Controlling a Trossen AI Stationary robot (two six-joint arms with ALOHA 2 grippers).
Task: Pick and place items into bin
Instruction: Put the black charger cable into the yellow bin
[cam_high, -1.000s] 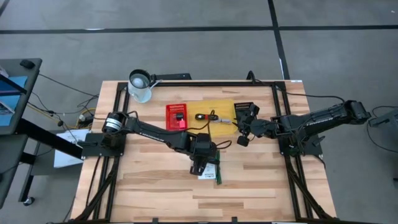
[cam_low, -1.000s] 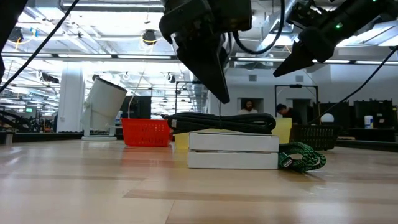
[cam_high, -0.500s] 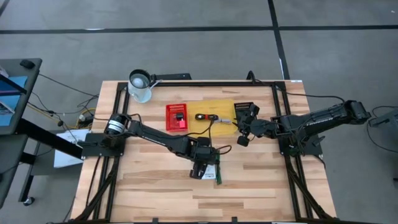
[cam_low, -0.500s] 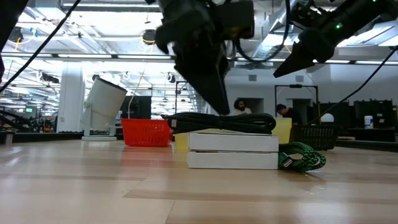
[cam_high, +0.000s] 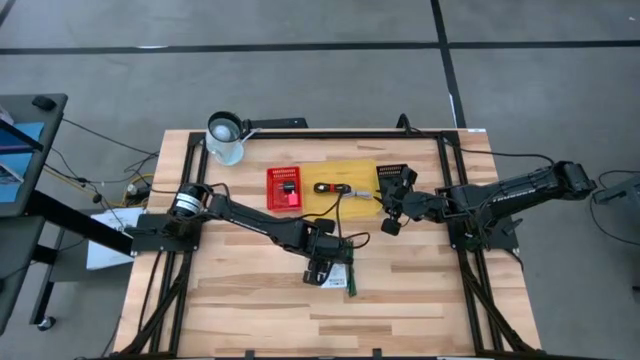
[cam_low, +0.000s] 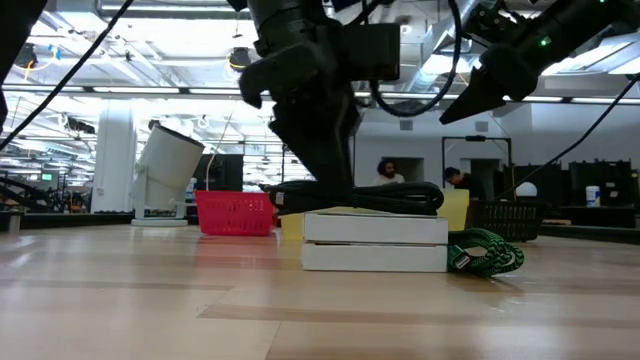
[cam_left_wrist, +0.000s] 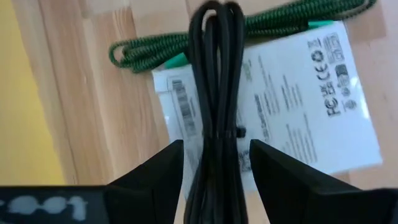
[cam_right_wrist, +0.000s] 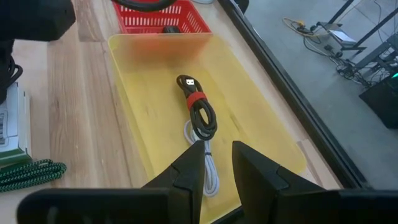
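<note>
- We are working around a white mug (cam_high: 226, 138) at the table's (cam_high: 250, 310) far left corner, well apart from the rest; a red basket (cam_high: 283, 187) is sitting just beside a yellow bin (cam_high: 355, 178), with a black basket (cam_high: 393, 174) at the bin's other end.
- In the bin, a coiled black cable with a red band (cam_right_wrist: 198, 111) is lying beside a white cable (cam_right_wrist: 208, 168).
- We are lowering our left gripper (cam_left_wrist: 214, 171) over a white box (cam_low: 375, 241) near the table's middle; a black cable bundle (cam_left_wrist: 214, 93) is lying along the box's printed label (cam_left_wrist: 292, 93), running between our two spread fingers (cam_left_wrist: 155, 177), which seem not to be pressing it yet.
- A green braided cable (cam_left_wrist: 186, 50) is lying coiled just beside the box, partly under the black bundle.
- From above, our left arm is hiding most of the box and the bundle.
- A small dark piece (cam_high: 288, 188) is sitting in the red basket; it is too small to identify.
- Our right gripper (cam_right_wrist: 216, 158) is hovering over the bin's end, fingers slightly parted and holding nothing.
- People (cam_low: 390, 172) are showing in the room behind.
</note>
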